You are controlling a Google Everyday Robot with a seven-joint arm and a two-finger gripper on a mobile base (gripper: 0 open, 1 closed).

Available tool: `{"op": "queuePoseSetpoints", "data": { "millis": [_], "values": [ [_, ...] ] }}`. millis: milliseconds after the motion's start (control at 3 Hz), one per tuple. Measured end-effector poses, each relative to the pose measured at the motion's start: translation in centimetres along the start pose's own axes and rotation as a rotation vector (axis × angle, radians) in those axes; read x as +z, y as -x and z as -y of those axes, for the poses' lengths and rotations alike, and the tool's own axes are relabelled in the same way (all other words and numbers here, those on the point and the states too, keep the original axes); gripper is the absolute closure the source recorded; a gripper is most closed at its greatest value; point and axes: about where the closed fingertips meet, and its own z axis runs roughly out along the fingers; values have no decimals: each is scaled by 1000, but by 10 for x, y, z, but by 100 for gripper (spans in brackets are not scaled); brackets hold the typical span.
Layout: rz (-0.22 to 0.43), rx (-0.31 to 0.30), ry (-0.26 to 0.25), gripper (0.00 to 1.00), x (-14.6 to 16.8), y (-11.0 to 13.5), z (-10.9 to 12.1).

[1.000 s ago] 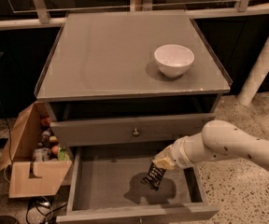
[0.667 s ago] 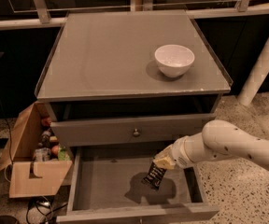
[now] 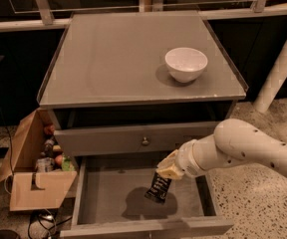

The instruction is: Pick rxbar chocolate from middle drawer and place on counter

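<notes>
rxbar chocolate [image 3: 158, 188] hangs clamped in gripper [image 3: 165, 175] above middle drawer [image 3: 102, 189].

White arm [image 3: 255, 148] enters from the 4 o'clock edge and extends toward 9 o'clock. Wrist [image 3: 196, 158] angles down toward 7 o'clock. Gripper [image 3: 165, 173], at 6 o'clock of centre, is clamped on the top end of the rxbar chocolate [image 3: 158, 188], which hangs tilted.

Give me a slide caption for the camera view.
The gripper holds the rxbar above the open drawer; a white bowl sits on the counter.
</notes>
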Motion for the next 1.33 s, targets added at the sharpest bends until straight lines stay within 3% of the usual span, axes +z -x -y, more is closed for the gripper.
{"op": "queuePoseSetpoints", "data": {
  "millis": [333, 667, 1000, 1333],
  "values": [
    [38, -78, 40, 100, -16, 29, -30],
    [41, -86, 45, 100, -15, 32, -32],
    [37, -76, 19, 100, -16, 39, -18],
    [67, -139, -26, 100, -36, 86, -7]
  ]
}}
